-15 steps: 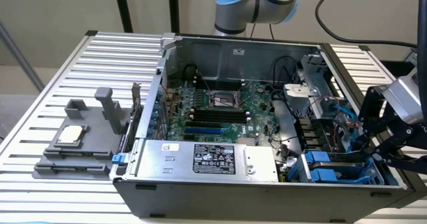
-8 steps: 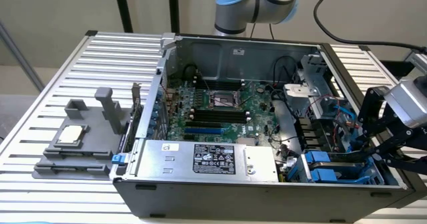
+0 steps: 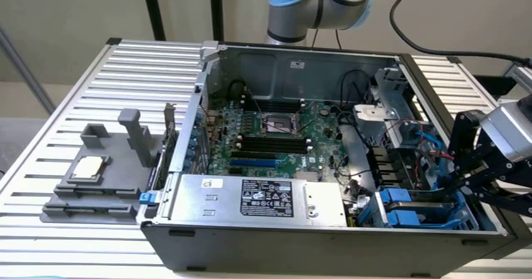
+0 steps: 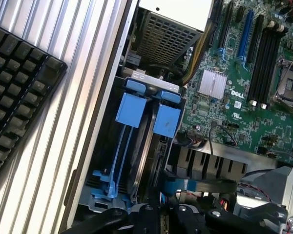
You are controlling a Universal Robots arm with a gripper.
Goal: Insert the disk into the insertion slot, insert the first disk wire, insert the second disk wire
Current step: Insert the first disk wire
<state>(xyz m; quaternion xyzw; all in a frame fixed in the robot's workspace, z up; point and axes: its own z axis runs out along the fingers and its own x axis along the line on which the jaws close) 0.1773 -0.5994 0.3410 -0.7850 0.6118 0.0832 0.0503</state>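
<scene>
Tool: the black, jointed tool [image 3: 460, 189] [image 4: 161, 222] at the end of the grey robot arm [image 3: 509, 132] reaches down into the case corner at the exterior view's right, just above the drive cage.
Tool state: nearly closed; the pictures do not show whether it is gripping anything.
Nearest thing: a flat bright blue cable [image 4: 200, 186] runs across just beside the tool's black parts; contact cannot be judged.
Insertion slot: the grey metal insertion slot [image 3: 440, 220] [image 4: 95, 195], a drive cage with bright blue plastic rails, sits directly beneath the tool. Two square blue tabs [image 4: 132, 109] stand side by side at the end nearest the power supply.
Disk: the silver-grey disk [image 4: 145, 156] shows as a thin dark edge standing upright inside the cage, between the rails below the two tabs. Its label is hidden, and which blue carrier holds it cannot be told.
Board: a green circuit board [image 3: 283, 129] [image 4: 219, 112] with long black memory slots lies beside the cage and carries a small silver finned heat sink [image 4: 212, 80].
Power supply: a silver metal box with a black label [image 3: 266, 198] lies along the case wall, just beside the cage.
Case: the dark grey open computer case [image 3: 316, 248] rests on a ribbed aluminium surface [image 3: 75, 104] [image 4: 83, 73].
On the surface: a black keyboard [image 4: 19, 83] lies beside the case. A grey plastic fixture [image 3: 91, 179] sits at the exterior view's left, well apart from the tool.
</scene>
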